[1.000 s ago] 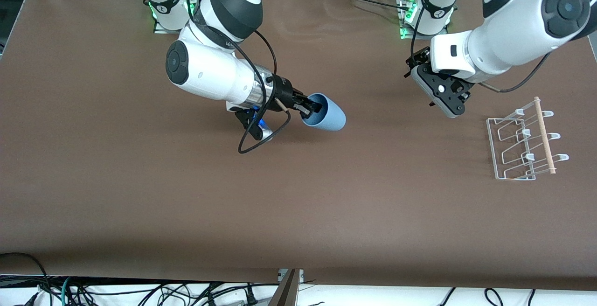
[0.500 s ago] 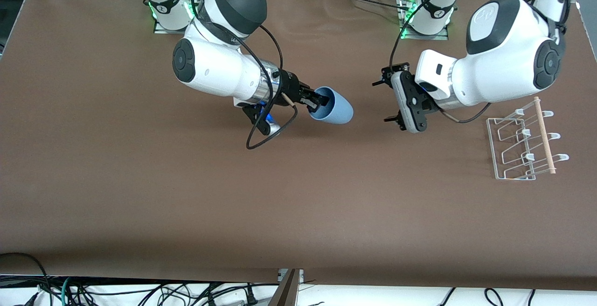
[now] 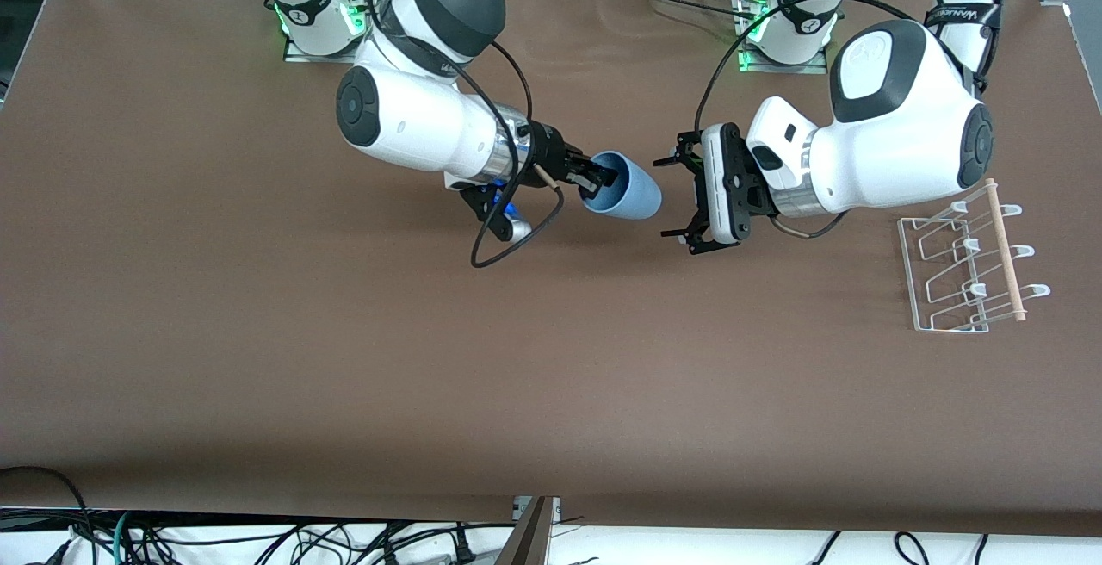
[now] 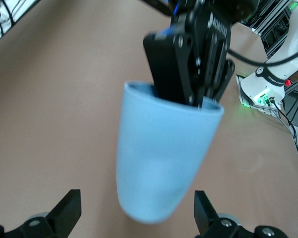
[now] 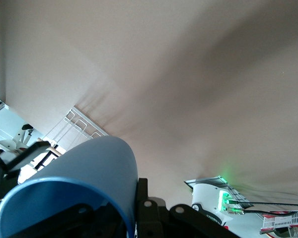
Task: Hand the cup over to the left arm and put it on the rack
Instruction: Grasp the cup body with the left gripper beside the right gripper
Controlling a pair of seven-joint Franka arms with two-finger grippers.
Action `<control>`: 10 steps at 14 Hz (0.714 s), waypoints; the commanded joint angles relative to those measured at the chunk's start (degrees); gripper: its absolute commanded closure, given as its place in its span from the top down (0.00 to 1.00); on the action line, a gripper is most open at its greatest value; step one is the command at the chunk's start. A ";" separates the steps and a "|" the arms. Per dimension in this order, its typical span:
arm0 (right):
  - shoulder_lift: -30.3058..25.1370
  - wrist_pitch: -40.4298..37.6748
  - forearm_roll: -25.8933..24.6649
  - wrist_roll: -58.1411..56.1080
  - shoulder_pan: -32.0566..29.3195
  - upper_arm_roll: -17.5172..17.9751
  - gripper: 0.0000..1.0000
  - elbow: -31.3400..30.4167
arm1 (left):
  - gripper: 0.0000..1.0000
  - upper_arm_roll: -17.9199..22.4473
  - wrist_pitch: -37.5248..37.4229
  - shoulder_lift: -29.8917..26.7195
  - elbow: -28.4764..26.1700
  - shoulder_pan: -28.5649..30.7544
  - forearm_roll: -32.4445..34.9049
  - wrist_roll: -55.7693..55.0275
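Note:
The light-blue cup [image 3: 627, 195] is held on its side in the air over the middle of the table, base toward the left arm. My right gripper [image 3: 596, 179] is shut on its rim, one finger inside and one outside [image 5: 148, 198]. My left gripper [image 3: 674, 199] is open and faces the cup's base. In the left wrist view the cup [image 4: 161, 158] has its base just between my open fingertips [image 4: 69, 208], touching neither. The white wire rack [image 3: 964, 259] with its wooden dowel stands toward the left arm's end of the table.
The brown table [image 3: 430, 358] carries nothing else but the two arm bases [image 3: 314, 14] along its edge farthest from the front camera. Black cables loop off both wrists. The rack also shows in the right wrist view [image 5: 82, 124].
My right gripper has carried the cup toward the left arm. My left gripper has swung in from near the rack, turned to face the cup, and now brackets its base.

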 commanded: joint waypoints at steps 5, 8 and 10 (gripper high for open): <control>0.24 2.47 1.02 1.45 0.45 0.15 0.00 1.53 | 0.37 -0.46 1.27 1.20 -0.49 -1.89 -3.00 9.23; 0.24 2.90 1.02 1.45 0.54 0.15 0.00 1.71 | 0.00 -0.46 1.09 1.20 -0.58 -1.81 -3.53 9.69; 0.06 2.91 0.85 1.27 0.37 0.07 0.00 1.79 | 0.00 -0.46 1.09 1.12 -0.49 -1.81 -3.53 9.69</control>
